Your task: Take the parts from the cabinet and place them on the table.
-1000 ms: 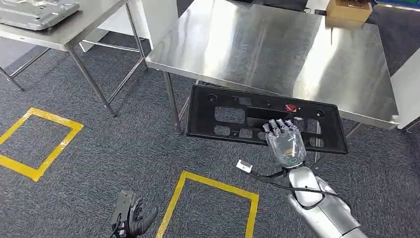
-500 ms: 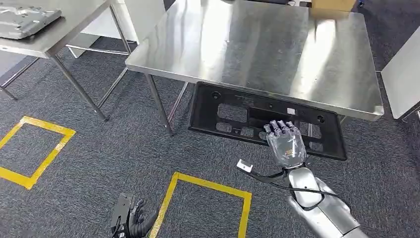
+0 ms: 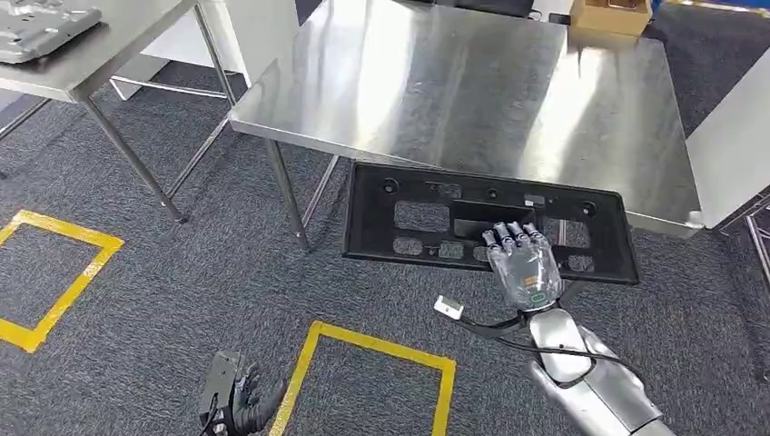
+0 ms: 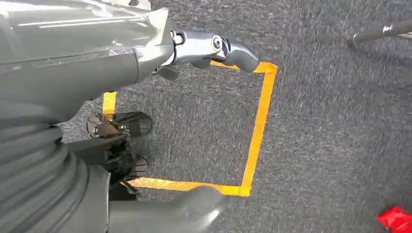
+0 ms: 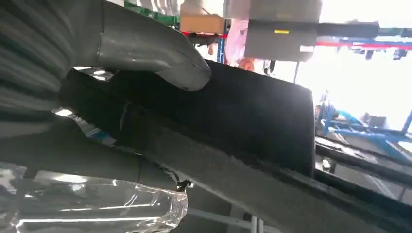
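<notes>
A long black plastic panel (image 3: 427,218) with several cut-outs hangs level just in front of the near edge of the steel table (image 3: 472,82), lower than its top. My right hand (image 3: 522,263) grips the panel's near edge right of its middle, fingers lying over the top. In the right wrist view the grey thumb (image 5: 145,48) presses on the dark panel (image 5: 252,111). My left hand (image 3: 238,406) hangs low at my side over the carpet, holding nothing; its fingers (image 4: 228,48) are apart in the left wrist view.
A second steel table (image 3: 109,54) at far left carries a grey metal part (image 3: 45,14). A cardboard box (image 3: 608,14) sits at the main table's far edge. A white cabinet side (image 3: 735,136) stands right. Yellow tape squares (image 3: 381,345) mark the grey carpet.
The whole view has shifted, so the camera has moved; the table now sits a little further left. The panel stays in my right hand by the table's near edge. The left hand still hangs.
</notes>
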You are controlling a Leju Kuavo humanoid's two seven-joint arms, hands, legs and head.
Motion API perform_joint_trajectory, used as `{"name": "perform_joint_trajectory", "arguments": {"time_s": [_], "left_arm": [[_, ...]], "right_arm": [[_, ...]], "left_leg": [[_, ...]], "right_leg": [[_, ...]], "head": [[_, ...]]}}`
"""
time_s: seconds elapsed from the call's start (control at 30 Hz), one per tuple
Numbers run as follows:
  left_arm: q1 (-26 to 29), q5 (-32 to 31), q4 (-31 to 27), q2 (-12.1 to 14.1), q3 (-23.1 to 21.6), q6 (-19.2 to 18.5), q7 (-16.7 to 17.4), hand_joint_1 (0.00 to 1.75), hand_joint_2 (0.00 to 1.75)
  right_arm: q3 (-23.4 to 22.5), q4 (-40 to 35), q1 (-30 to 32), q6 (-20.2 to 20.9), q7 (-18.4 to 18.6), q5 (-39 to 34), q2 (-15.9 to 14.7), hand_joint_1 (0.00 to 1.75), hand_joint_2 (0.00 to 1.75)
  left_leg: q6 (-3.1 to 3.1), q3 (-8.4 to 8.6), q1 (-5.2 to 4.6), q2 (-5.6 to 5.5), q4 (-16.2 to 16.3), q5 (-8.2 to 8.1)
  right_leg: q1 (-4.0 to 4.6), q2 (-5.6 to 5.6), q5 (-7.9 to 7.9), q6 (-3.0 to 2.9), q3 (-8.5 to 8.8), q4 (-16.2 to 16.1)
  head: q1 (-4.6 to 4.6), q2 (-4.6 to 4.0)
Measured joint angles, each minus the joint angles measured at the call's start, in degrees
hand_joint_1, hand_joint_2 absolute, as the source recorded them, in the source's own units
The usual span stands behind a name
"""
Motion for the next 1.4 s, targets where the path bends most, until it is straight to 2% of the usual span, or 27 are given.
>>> {"name": "perform_joint_trajectory", "arguments": {"time_s": [0.07,0.13,0.17,0.23,0.3,0.37,0.4,0.47,0.5,0.53,0.57,0.63,0.67,0.7,0.77,0.8,0.83,0.9,1.0,1.03,1.07,1.17,1.2,1.23,1.27,1.33,1.4], "left_arm": [[0.01,0.0,0.11,0.0,0.0,0.0,0.0,0.0,1.75],[0.0,0.0,0.18,-0.02,-0.02,0.02,0.0,0.0,1.75],[-0.04,0.0,0.18,0.0,0.0,0.02,0.0,0.0,1.75],[0.0,-0.02,0.18,0.0,-0.02,0.15,-0.02,0.0,1.75],[0.05,-0.02,0.18,0.0,-0.04,0.15,-0.02,0.0,1.75],[-0.02,-0.02,0.15,0.0,-0.07,0.17,-0.02,0.0,1.75],[-0.01,-0.02,0.15,0.0,-0.07,0.17,-0.07,0.0,1.75],[0.14,-0.02,0.2,0.02,-0.07,0.22,-0.07,0.0,1.75],[0.2,-0.02,0.22,0.04,-0.07,0.24,-0.07,0.0,1.75],[0.25,0.16,0.22,0.09,-0.07,0.26,-0.09,0.0,1.75],[0.26,0.37,0.22,0.11,-0.07,0.37,-0.11,0.0,1.75],[0.25,0.55,0.22,0.15,-0.07,0.42,-0.17,0.0,1.75],[0.25,0.63,0.2,0.18,-0.07,0.48,-0.17,0.0,1.75],[0.19,0.94,0.18,0.24,-0.07,0.5,-0.2,0.0,1.75],[0.27,1.14,0.09,0.22,-0.09,0.52,-0.28,0.0,1.75],[0.29,1.2,0.09,0.24,-0.09,0.52,-0.28,0.0,1.75],[0.31,1.29,0.04,0.26,-0.07,0.52,-0.31,0.0,1.75],[0.19,1.53,-0.04,0.22,-0.07,0.61,-0.42,0.0,1.75],[0.42,1.55,-0.02,0.22,-0.15,0.55,-0.39,0.0,1.75],[0.59,1.6,0.02,0.24,-0.15,0.52,-0.37,0.0,1.75],[0.69,1.62,0.02,0.24,-0.15,0.5,-0.37,0.0,1.75],[0.79,1.66,0.02,0.24,-0.15,0.5,-0.37,0.0,1.75],[0.75,1.71,0.05,0.31,-0.13,0.5,-0.37,0.0,1.75],[0.75,1.75,0.0,0.33,-0.18,0.5,-0.37,0.0,1.75],[0.79,1.79,0.0,0.35,-0.17,0.48,-0.35,0.0,1.75],[0.78,1.79,0.0,0.39,-0.22,0.5,-0.35,0.0,1.75],[0.52,1.79,-0.02,0.42,-0.35,0.5,-0.42,0.0,1.75]], "right_arm": [[0.0,0.07,0.18,-0.04,-0.2,-0.02,-0.07,1.75,1.75],[-0.13,0.07,0.15,-0.18,-0.2,-0.02,-0.13,1.75,1.75],[-0.13,0.09,0.13,-0.26,-0.2,-0.02,-0.18,1.75,1.75],[-0.13,0.11,0.18,-0.44,-0.28,-0.02,-0.22,1.75,1.75],[-0.13,0.11,0.3,-0.44,-0.41,-0.02,-0.26,1.75,1.75],[-0.18,0.04,0.28,-0.48,-0.41,-0.02,-0.24,1.75,1.75],[-0.17,0.07,0.28,-0.48,-0.41,-0.02,-0.26,1.75,1.75],[-0.17,0.07,0.29,-0.48,-0.41,-0.02,-0.26,1.75,1.75],[-0.17,0.07,0.31,-0.48,-0.57,-0.02,-0.26,1.75,1.75],[-0.15,0.07,0.34,-0.48,-0.61,-0.02,-0.26,1.75,1.75],[-0.15,0.07,0.35,-0.48,-0.61,-0.02,-0.24,1.75,1.75],[-0.18,0.07,0.33,-0.46,-0.68,-0.02,-0.09,1.75,1.75],[-0.18,0.06,0.34,-0.41,-0.68,-0.02,0.02,1.75,1.75],[-0.17,0.04,0.28,-0.33,-0.66,-0.02,0.06,1.75,1.75],[-0.17,0.04,0.43,-0.09,-0.65,-0.02,0.04,1.75,1.75],[-0.11,0.02,0.55,0.04,-0.65,-0.02,0.06,1.75,1.75],[-0.11,-0.11,0.52,0.17,-0.67,-0.02,0.06,1.75,1.75],[-0.13,-0.28,0.33,0.28,-0.7,0.02,0.13,1.75,1.75],[-0.11,-0.28,0.37,0.48,-0.7,0.0,0.04,1.75,1.75],[-0.07,-0.28,0.55,0.48,-0.74,0.0,0.04,1.75,1.75],[-0.07,-0.28,0.7,0.48,-0.74,0.0,0.06,1.75,1.75],[-0.11,-0.26,0.74,0.44,-0.74,-0.02,0.0,1.75,1.75],[-0.07,-0.18,0.74,0.44,-0.74,-0.02,0.04,1.75,1.75],[-0.02,-0.2,0.64,0.44,-0.74,-0.02,0.02,1.75,1.75],[-0.02,-0.2,0.88,0.44,-0.7,-0.02,0.04,1.75,1.75],[0.0,-0.2,0.83,0.48,-0.5,0.0,0.04,1.75,1.75],[-0.02,-0.22,0.22,0.7,-0.35,-0.02,0.15,1.75,1.75]], "left_leg": [[-0.3,0.61,0.12,-0.03,0.04,-0.51],[-0.91,1.5,0.37,-0.04,0.33,-1.34],[-1.41,1.56,0.09,-0.04,0.57,-1.82],[-1.8,1.46,-0.24,-0.04,0.78,-2.23],[-2.06,1.64,0.0,0.06,0.66,-2.44],[-2.88,0.83,0.3,-0.02,3.02,-3.69],[-3.17,-0.88,0.37,-0.09,6.39,-5.32],[-3.55,-6.31,0.41,-0.08,15.82,-8.97],[-3.54,-8.59,0.41,-0.08,19.07,-9.46],[-3.35,-9.75,0.41,-0.09,19.67,-8.39],[-3.02,-9.4,0.37,-0.1,17.39,-5.92],[-1.7,-5.42,0.12,-0.31,7.24,0.56],[-0.74,-3.58,-0.24,-0.62,2.72,2.6],[-0.25,-2.74,-0.38,-0.36,1.84,1.24],[0.26,-2.39,-0.8,-0.28,0.85,1.04],[0.46,-2.11,-0.88,-0.32,0.18,0.82],[0.82,-0.74,-0.73,-0.45,-0.55,0.85],[0.99,0.92,-0.35,-0.22,-1.34,0.91],[0.82,1.35,-0.31,-0.4,-1.26,0.1],[0.63,1.61,-0.27,-0.43,-1.23,-0.19],[0.37,2.04,-0.16,-0.46,-1.2,-0.56],[-0.94,3.75,0.39,-0.47,-0.52,-2.43],[-1.43,3.97,0.21,-0.45,-0.16,-2.88],[-1.85,3.58,0.07,-0.34,-0.08,-3.26],[-1.95,3.33,-0.02,-0.32,0.01,-3.48],[-2.29,3.63,0.33,-0.29,0.55,-3.66],[-2.87,0.37,0.55,-0.3,5.84,-3.18]], "right_leg": [[-0.26,-0.08,2.81,1.2,0.64,-3.36],[-0.79,-0.66,8.07,2.63,5.11,-13.94],[-0.82,-1.41,8.8,2.59,6.31,-16.9],[-0.48,-0.78,8.59,1.1,6.84,-17.05],[-0.24,-0.55,8.36,0.4,6.85,-17.07],[-0.74,-0.36,8.01,-0.49,7.63,-17.19],[-0.71,-0.37,7.74,-0.93,7.97,-17.19],[-0.54,-0.34,7.25,-1.54,8.48,-17.18],[-0.43,-0.27,7.06,-1.74,8.73,-17.18],[-0.3,-0.08,6.84,-1.92,9.04,-17.18],[-0.17,0.13,6.53,-1.91,9.45,-17.19],[0.12,0.44,5.85,-1.83,10.52,-17.23],[0.07,0.46,5.59,-1.89,10.79,-17.36],[0.73,0.55,5.19,-1.39,10.94,-17.4],[0.3,0.57,5.64,-0.87,11.53,-17.58],[0.63,0.52,6.28,-0.13,11.51,-16.85],[0.86,0.51,6.24,0.01,11.94,-16.94],[0.56,0.13,4.0,-0.26,10.64,-13.8],[0.05,0.12,-0.38,0.2,2.8,-1.58],[-0.2,0.09,-0.27,0.66,1.42,-0.43],[-0.53,0.03,0.94,1.36,1.42,-1.96],[-1.71,-0.67,9.95,4.6,6.68,-17.18],[-1.09,-0.83,8.7,3.73,6.51,-17.47],[-0.66,-0.83,7.94,1.84,7.03,-17.87],[-0.92,-0.63,8.67,1.05,7.2,-17.69],[-1.03,-0.38,8.26,0.32,7.67,-17.53],[-1.18,-0.32,7.63,-0.57,8.61,-17.7]], "head": [[0.02,0.0],[0.0,0.0],[0.24,0.0],[0.17,0.0],[0.15,0.0],[-0.06,0.0],[-0.2,0.0],[-0.15,0.0],[-0.15,0.0],[-0.15,0.0],[-0.15,0.0],[-0.15,0.0],[-0.16,0.0],[0.02,0.0],[-0.07,0.0],[-0.07,0.0],[-0.07,0.0],[-0.02,-0.02],[0.09,0.0],[0.07,0.0],[0.02,0.0],[0.15,0.0],[0.33,0.0],[0.55,0.0],[0.2,0.0],[-0.04,0.0],[-0.15,0.0]]}}
